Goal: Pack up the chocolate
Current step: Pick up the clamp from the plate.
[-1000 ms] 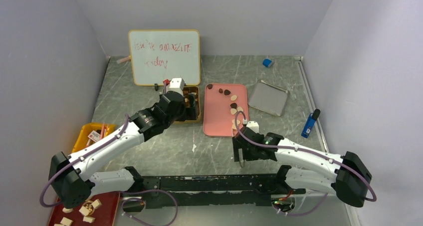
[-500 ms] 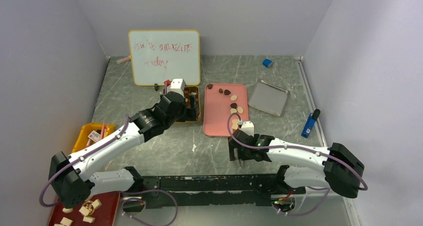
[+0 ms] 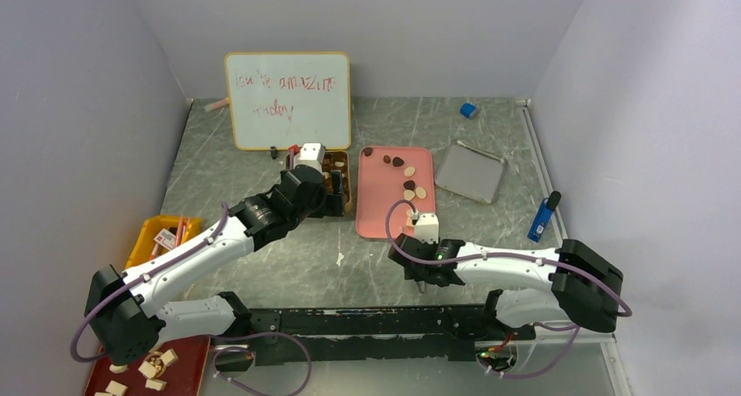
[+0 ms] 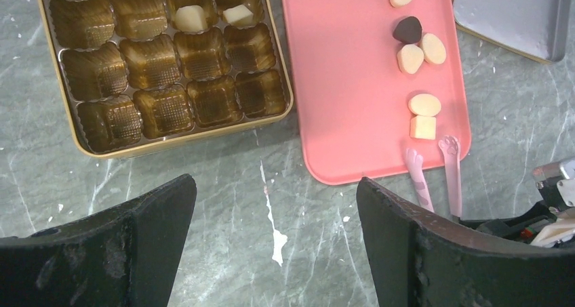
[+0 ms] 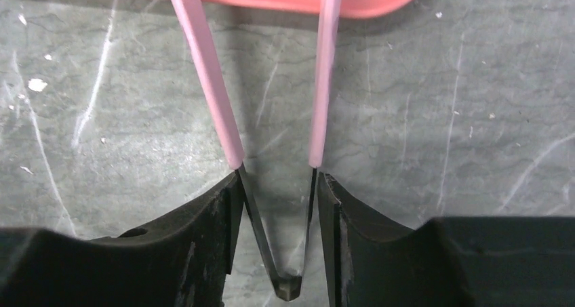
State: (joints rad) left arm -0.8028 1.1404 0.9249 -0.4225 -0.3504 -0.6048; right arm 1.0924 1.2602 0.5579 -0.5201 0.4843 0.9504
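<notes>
Your right gripper (image 5: 278, 185) is pinching the pink tweezers (image 5: 203, 70) between partly closed jaws just short of the pink tray (image 4: 346, 83), your left gripper (image 4: 274, 188) is hanging wide open and empty, and the chocolate (image 4: 424, 105) is lying mostly on that tray, a few pale pieces sitting in the gold box (image 4: 166, 110).

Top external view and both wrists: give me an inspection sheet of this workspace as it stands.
Surface: grey marbled table, white scuffs.
Job's things: chocolate mostly on the pink tray; a few pale pieces in the gold box, visible cells otherwise empty.
Clutter: whiteboard, silver tray, blue pen-like item, yellow bin, red tray of beige chunks.
Grippers: left gripper open above the table; right gripper with fingers closed on tweezers.
Cables: purple cable looped along each arm.
Surroundings: plain pale walls.
</notes>
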